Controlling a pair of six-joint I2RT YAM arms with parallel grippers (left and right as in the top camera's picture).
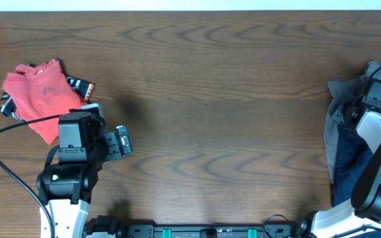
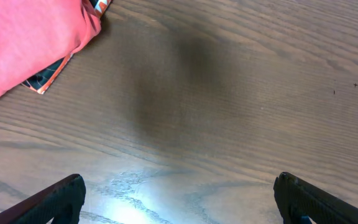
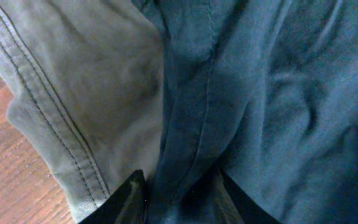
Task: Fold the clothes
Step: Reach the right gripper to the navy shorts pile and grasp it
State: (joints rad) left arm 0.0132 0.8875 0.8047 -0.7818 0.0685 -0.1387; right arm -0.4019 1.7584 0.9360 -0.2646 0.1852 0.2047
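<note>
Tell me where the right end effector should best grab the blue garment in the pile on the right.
Pinch the raised fold running down the blue garment, coming from straight above. It stands up as a ridge beside the gray garment, and the right end effector has a finger either side of it, so closing there should likely catch blue cloth only.
</note>
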